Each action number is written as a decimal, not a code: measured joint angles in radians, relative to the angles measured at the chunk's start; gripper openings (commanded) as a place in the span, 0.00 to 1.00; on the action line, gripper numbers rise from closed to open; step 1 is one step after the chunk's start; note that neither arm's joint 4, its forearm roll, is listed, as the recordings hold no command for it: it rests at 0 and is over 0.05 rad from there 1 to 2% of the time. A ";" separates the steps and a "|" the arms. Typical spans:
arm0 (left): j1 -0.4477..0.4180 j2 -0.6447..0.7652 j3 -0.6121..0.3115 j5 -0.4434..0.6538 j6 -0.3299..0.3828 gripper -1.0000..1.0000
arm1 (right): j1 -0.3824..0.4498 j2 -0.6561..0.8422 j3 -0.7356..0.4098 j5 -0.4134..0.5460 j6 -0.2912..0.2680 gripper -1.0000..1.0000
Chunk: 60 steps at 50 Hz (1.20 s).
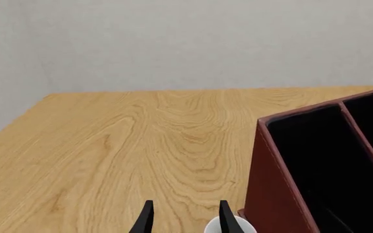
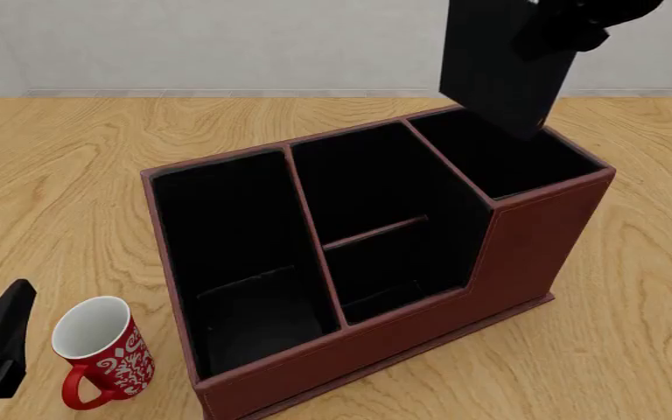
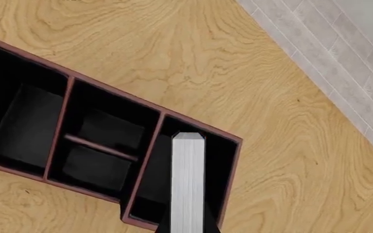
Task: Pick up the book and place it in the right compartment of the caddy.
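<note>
book (image 2: 500, 66): flat black slab | caddy (image 2: 523, 254): leather-look box

The right compartment (image 2: 511, 162) of the caddy (image 2: 511, 262) is open from above, hemmed by its tall walls — the black book (image 2: 500, 66) hangs over its far edge at upper right, filling that approach. The crossbar (image 2: 374, 233) bars the middle section partway. At lower left the red mug (image 2: 101, 350) stands just beside the caddy's wall, narrowing that gap. Bare wooden table (image 2: 80, 175) lies open at upper left.
</note>
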 measured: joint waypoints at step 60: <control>0.010 0.000 0.000 0.018 0.016 1.00 | -0.015 0.017 0.182 -0.113 0.054 0.00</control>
